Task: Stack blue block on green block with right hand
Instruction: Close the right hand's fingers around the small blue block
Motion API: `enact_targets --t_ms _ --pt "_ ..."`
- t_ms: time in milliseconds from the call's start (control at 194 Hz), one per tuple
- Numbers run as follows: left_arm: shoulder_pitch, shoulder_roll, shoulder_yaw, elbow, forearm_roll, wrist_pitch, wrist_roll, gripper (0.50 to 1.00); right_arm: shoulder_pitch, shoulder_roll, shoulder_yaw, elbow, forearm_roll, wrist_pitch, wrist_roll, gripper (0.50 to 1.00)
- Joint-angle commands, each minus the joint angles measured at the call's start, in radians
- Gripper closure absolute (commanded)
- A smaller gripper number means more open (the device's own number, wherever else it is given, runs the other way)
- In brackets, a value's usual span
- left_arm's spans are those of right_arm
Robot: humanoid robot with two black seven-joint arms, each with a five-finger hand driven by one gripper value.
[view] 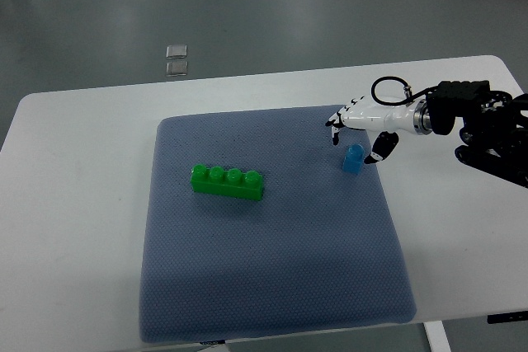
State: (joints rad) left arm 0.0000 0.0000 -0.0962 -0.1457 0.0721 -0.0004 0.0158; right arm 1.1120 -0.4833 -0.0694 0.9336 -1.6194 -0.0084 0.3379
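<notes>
A long green block (228, 183) with a row of studs lies left of the middle of the blue-grey mat (264, 286). A small blue block (353, 159) stands upright near the mat's right edge. My right hand (356, 131), white with black fingertips, hovers just above and behind the blue block with its fingers spread. The thumb (382, 148) hangs down to the right of the block. The hand holds nothing.
The mat lies on a white table (74, 204). Two small clear squares (176, 58) lie on the grey floor beyond the table's far edge. My right forearm (487, 125) reaches in over the table's right side.
</notes>
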Motion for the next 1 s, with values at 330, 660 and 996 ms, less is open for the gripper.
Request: enact_targets --t_ms 330,660,996 --pt "0.000 0.000 0.000 0.000 0.000 -0.001 0.000 0.500 -0.006 0.003 -0.018 0.001 -0.060 -0.030 0.015 0.587" --pt "0.000 0.000 0.000 0.000 0.000 0.000 0.000 0.500 -0.003 0.003 -0.021 0.002 -0.060 -0.044 0.050 0.589" --pt "0.000 0.000 0.001 0.000 0.000 0.000 0.000 0.500 -0.004 0.003 -0.026 0.001 -0.062 -0.044 0.050 0.607"
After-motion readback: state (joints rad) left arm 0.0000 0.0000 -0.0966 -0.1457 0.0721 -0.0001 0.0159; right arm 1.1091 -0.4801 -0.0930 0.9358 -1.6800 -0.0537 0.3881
